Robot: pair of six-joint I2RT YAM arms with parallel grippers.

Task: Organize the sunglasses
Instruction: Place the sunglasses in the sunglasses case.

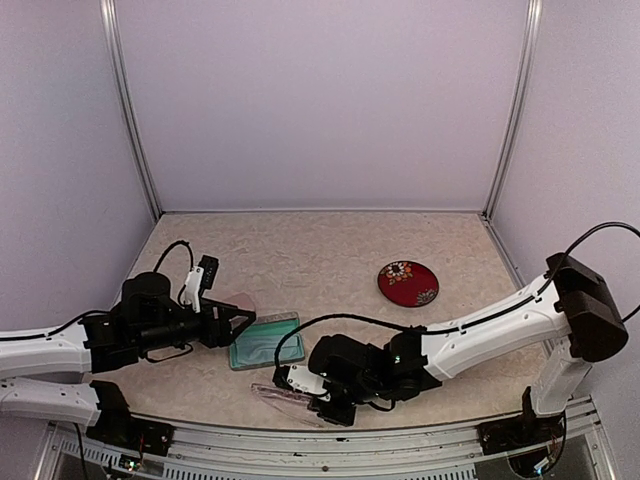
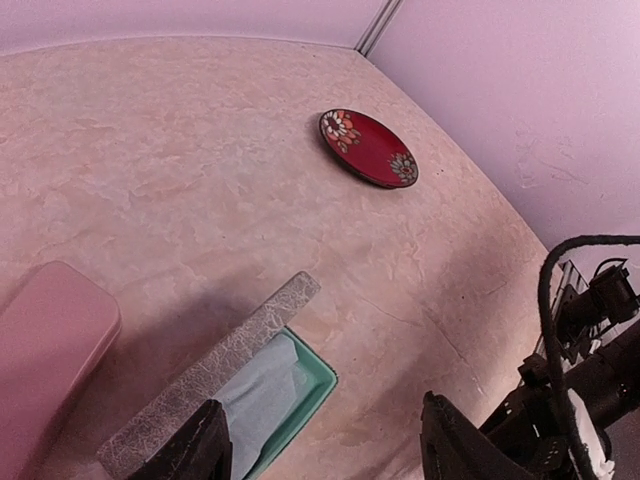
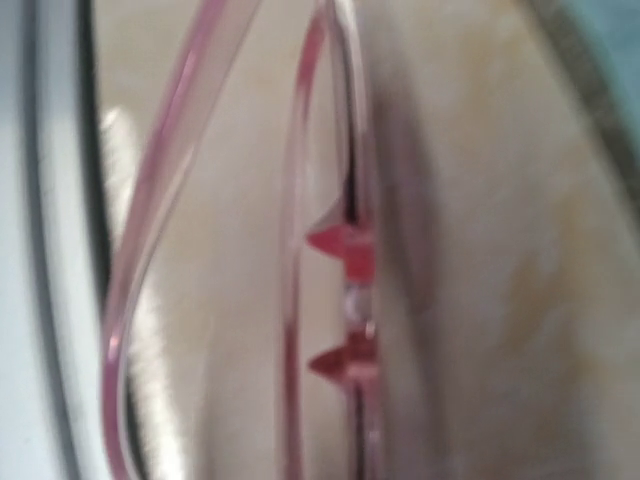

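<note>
The right pincer (image 1: 300, 388) is down at the tabletop (image 1: 330, 250), just on the near side of the open case (image 1: 263, 340) and right at the sunglasses (image 1: 276, 394). I cannot tell whether its jaws are clamped on the frame or only close around it. From above the black wrist covers them, and the right wrist view is a blur filled by the sunglasses (image 3: 345, 260), a thin translucent pink frame with two small red points at its middle. The sunglasses lie low on the tabletop, nearer the front edge than the open case and apart from it.

The left pincer (image 1: 243, 328) is held at the left end of the open case, jaws apart and nothing between them. In the left wrist view its two black fingers (image 2: 200, 450) stand wide at the bottom edge, with the open case (image 2: 215, 365) below them. That case has a grey marbled lid (image 2: 240, 335) raised along one side, a teal lining, and a light-blue cloth (image 2: 265, 395) inside.

A closed pink case (image 1: 236, 301) sits just behind and to the left of the open case, seen also from the left wrist (image 2: 50, 340). A red plate (image 1: 407, 283) with a flower pattern lies well apart from the open case, to its right and farther back. The right arm (image 1: 480, 335) reaches across the tabletop to the right of the open case
</note>
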